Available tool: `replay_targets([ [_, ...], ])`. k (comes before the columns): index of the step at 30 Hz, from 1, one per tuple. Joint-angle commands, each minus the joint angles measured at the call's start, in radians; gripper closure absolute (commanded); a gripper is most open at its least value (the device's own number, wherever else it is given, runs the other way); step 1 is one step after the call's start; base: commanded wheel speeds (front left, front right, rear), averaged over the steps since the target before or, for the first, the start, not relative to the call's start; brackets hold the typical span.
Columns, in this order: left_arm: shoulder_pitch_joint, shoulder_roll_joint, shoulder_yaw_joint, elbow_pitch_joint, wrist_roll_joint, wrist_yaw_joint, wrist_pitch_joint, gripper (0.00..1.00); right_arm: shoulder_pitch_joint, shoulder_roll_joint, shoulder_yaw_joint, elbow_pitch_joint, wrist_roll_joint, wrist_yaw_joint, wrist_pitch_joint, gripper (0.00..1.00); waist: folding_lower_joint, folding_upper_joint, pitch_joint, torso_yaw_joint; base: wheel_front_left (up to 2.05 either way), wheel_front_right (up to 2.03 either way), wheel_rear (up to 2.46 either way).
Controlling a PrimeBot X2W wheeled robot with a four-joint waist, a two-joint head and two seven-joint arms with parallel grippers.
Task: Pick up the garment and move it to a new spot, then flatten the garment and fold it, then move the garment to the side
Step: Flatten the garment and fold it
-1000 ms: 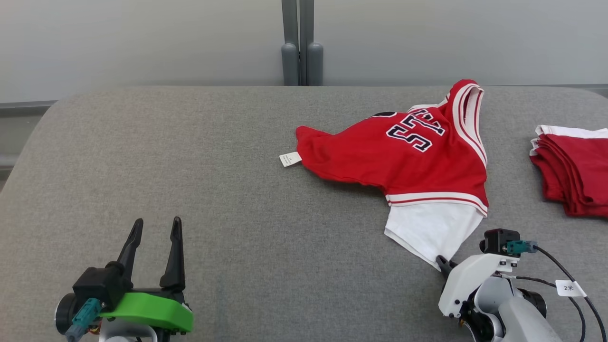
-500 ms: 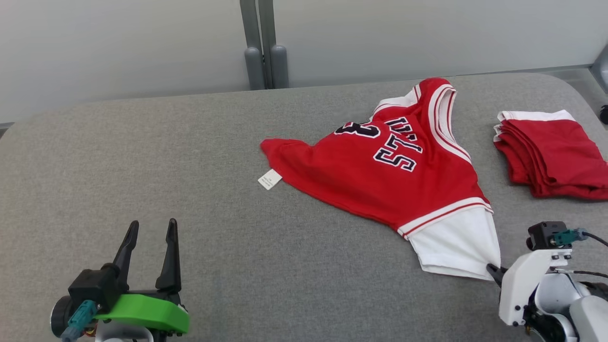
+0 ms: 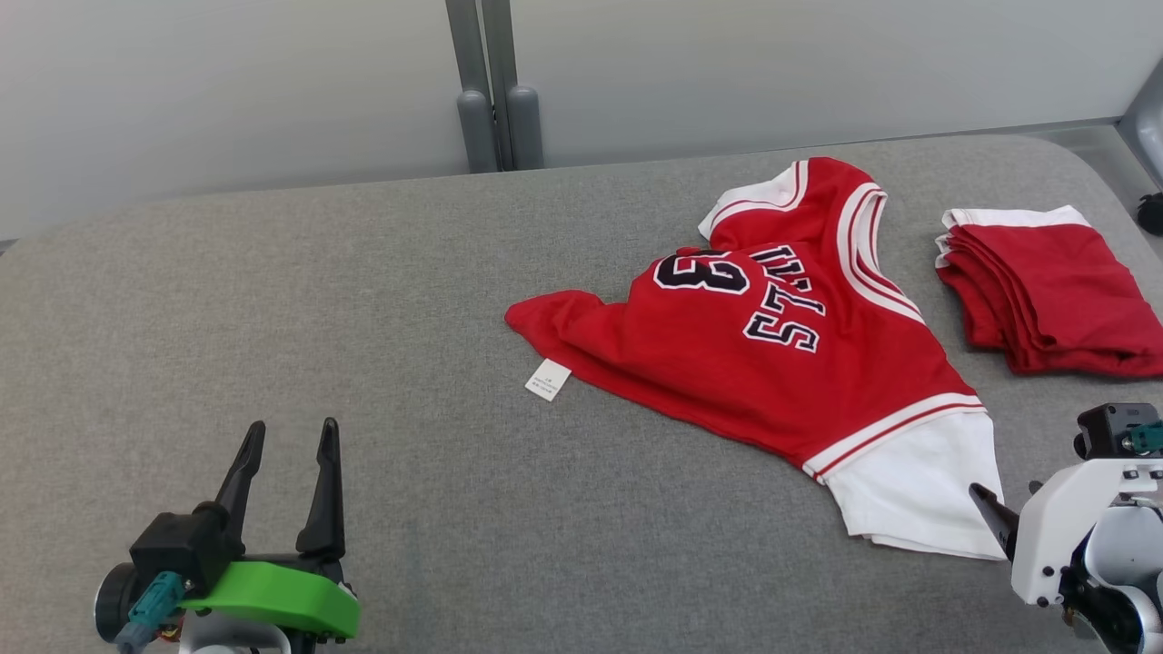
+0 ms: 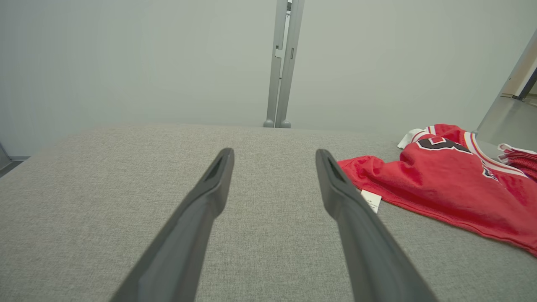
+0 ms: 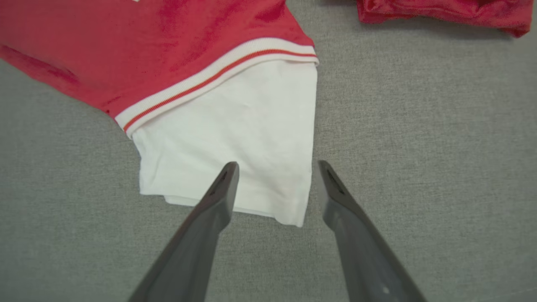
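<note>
Garment (image 3: 772, 363) lying rumpled on grey table (image 3: 363, 318), right of centre in head view.
Right gripper (image 5: 277, 167) spread wide, empty, fingertips either side of white sleeve (image 5: 235, 138) corner at lower right; left gripper (image 3: 293, 427) likewise wide at lower left, holding nothing, well apart from cloth.

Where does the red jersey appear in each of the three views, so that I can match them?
Head view: the garment lies right of centre.
Left wrist view: the garment is at the far right.
Right wrist view: the garment is upper left, its white sleeve central.
Shared landmark: the folded red stack beside it.
</note>
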Motion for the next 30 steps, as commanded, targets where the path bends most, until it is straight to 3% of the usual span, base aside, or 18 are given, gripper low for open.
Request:
replay_targets([
  [1, 0.0, 0.01, 0.002, -0.001, -0.002, 0.006, 0.002, 0.0, 0.013, 0.008, -0.016, -0.024, -0.014, 0.0, -0.021, 0.0, 0.0, 0.0, -0.006, 0.0, 0.0, 0.0, 0.0],
  [4, 0.007, 0.015, 0.004, -0.005, -0.004, 0.01, 0.005, 0.0, 0.014, 0.029, -0.049, -0.089, -0.035, 0.0, -0.075, 0.0, 0.0, 0.0, -0.015, -0.002, 0.0, 0.0, 0.0],
  [11, 0.016, 0.024, 0.004, -0.023, -0.007, 0.017, 0.012, 0.0, 0.009, 0.107, -0.077, -0.225, -0.135, 0.0, -0.343, 0.0, 0.0, 0.0, -0.021, -0.006, 0.0, 0.0, 0.0],
  [19, -0.005, 0.029, -0.012, -0.032, -0.009, 0.012, 0.027, 0.0, -0.008, 0.164, 0.019, -0.151, -0.146, 0.0, -0.585, 0.0, 0.0, 0.0, -0.01, -0.019, 0.0, 0.0, 0.0],
  [24, -0.076, 0.033, -0.048, -0.004, -0.015, -0.016, 0.105, 0.0, -0.034, 0.165, 0.036, -0.112, -0.146, 0.0, -0.618, 0.0, 0.0, 0.0, 0.026, -0.029, 0.0, 0.0, 0.0],
  [30, -0.253, 0.05, -0.12, 0.091, -0.053, -0.097, 0.297, 0.0, -0.089, 0.17, 0.044, -0.09, -0.144, 0.0, -0.645, 0.0, 0.0, 0.0, 0.108, -0.075, 0.0, 0.0, 0.0],
])
